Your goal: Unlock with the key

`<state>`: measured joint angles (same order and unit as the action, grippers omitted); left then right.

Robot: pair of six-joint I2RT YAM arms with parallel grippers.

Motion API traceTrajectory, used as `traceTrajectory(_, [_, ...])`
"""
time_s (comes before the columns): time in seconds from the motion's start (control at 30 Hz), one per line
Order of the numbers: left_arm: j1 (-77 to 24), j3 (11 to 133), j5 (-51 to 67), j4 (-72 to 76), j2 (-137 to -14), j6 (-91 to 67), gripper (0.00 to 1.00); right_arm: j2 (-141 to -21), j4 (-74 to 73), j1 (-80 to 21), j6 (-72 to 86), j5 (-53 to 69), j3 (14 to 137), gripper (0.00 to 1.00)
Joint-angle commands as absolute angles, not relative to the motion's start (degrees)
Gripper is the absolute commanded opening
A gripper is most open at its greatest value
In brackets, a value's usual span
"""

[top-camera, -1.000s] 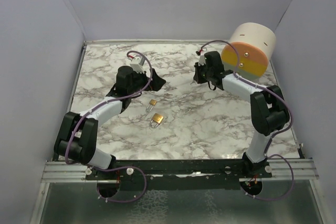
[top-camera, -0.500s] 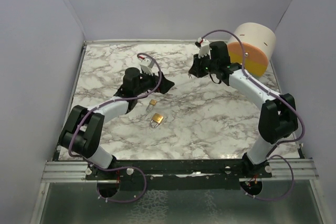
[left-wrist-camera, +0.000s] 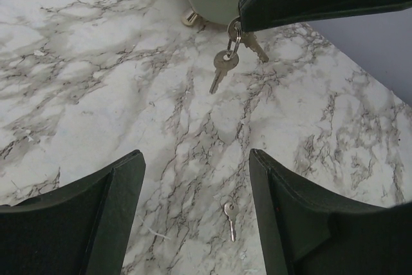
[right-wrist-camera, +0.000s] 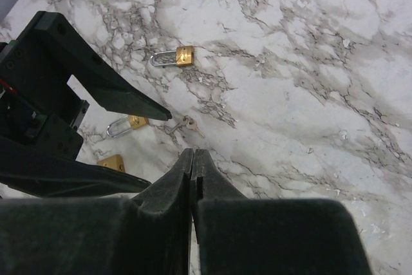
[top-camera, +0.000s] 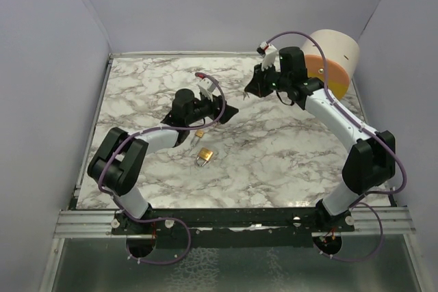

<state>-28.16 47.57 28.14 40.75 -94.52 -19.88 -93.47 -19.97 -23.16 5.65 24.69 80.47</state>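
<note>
brass padlocks lie on the left half of the marble surface. from above, the farther padlock and the nearer padlock sit apart from each other, near the left forearm and touched by nothing. the left gripper reaches past them, well above the surface, its fingers spread with nothing held. a loose key lies flat on the marble in that gap, too small to make out from above. in the right wrist view a brass corner is mostly hidden behind a left finger, so i cannot tell what it belongs to. further right, the right gripper has its fingers pressed together. its own camera hides what it pinches, but the left wrist view shows a key ring caught at its tip. a hanging key dangles from it clear of the surface, with a second one half covered behind it. at the far right a cream cylinder with an orange face sits partly behind the right arm.
</note>
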Motion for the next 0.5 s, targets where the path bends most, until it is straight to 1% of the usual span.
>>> traceTrajectory(0.0, [-29.03, 49.58, 29.58, 47.06, -96.64, -18.86, 0.67, -90.83, -21.49, -23.55, 4.37, 27.51, 81.26, 0.01])
traceTrajectory(0.2, [-29.6, 49.48, 31.01, 52.95, -99.96, -17.05, 0.64, -90.01, -21.6, -23.73, 3.54, 29.15, 80.86, 0.01])
traceTrajectory(0.27, [-29.57, 49.81, 32.24, 54.96, -101.19, -16.65, 0.6, -89.81, -21.68, -23.73, 3.3, 29.86, 80.78, 0.01])
traceTrajectory(0.4, [-29.62, 51.03, 33.48, 58.21, -103.78, -17.54, 0.59, -89.58, -22.17, -23.82, 2.78, 30.83, 80.53, 0.01])
traceTrajectory(0.47, [-29.62, 51.9, 34.96, 59.73, -105.14, -18.09, 0.55, -89.52, -22.44, -23.82, 2.5, 31.16, 80.48, 0.01])
